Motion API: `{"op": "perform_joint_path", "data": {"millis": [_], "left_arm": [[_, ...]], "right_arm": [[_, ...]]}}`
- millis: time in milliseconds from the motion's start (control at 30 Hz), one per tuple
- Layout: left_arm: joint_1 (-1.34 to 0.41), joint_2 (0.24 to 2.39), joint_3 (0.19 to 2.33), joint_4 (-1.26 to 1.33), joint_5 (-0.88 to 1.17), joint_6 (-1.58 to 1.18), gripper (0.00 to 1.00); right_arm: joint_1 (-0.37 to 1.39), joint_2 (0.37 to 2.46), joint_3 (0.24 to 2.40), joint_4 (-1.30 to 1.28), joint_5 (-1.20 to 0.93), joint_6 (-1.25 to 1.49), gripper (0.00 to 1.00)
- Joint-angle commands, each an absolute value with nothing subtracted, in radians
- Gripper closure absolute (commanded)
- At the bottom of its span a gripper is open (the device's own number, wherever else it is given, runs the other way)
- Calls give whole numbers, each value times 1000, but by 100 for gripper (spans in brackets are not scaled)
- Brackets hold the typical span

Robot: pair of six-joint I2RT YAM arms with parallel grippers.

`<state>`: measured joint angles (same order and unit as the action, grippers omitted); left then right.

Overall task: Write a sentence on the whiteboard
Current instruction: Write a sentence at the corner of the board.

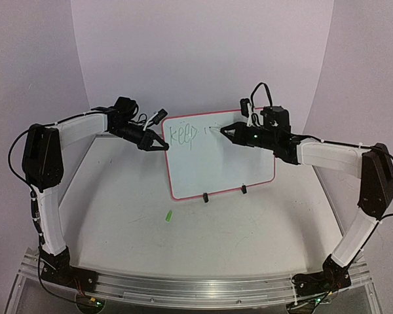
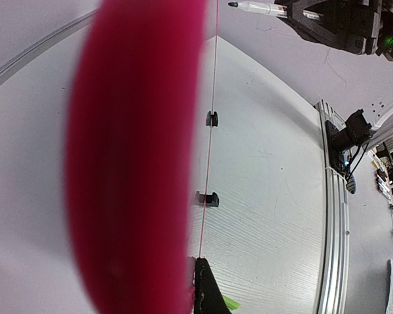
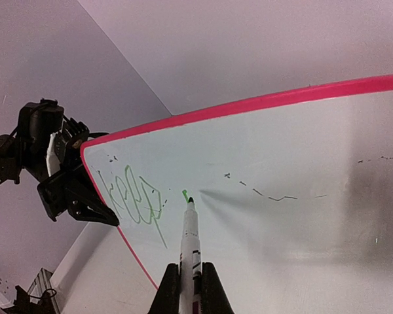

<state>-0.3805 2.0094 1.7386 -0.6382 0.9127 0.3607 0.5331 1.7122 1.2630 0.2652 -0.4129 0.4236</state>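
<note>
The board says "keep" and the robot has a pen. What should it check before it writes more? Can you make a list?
1. Marker held firmly: ok, the right gripper is shut on it.
2. Whiteboard steadied: ok, the left gripper is shut on its left edge.
3. Board standing on both clip feet: ok.
4. Room to the right of the word keep: ok, mostly blank with only faint marks.
5. Marker tip touching the board: cannot tell. It is right at the surface.
6. Small green piece out of the way: ok, it lies on the table in front of the board.
</note>
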Motion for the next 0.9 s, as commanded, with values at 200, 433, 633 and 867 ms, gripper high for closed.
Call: {"op": "perform_joint_path", "data": {"millis": [200,433,633,867], "left_arm": [[-398,1988,1734,-656,846,413,100],[-398,1990,1736,-657,846,413,100],[-397,1991,1740,-658,848,413,100],[-397,1988,1744,-658,848,413,100]], "right_arm": [[530,1755,1340,274,-383,419,100],[531,1761,1320,253,-383,416,100],[531,1761,1280,246,-410,424,100],[532,1762,1234,247,-444,441,100]]}}
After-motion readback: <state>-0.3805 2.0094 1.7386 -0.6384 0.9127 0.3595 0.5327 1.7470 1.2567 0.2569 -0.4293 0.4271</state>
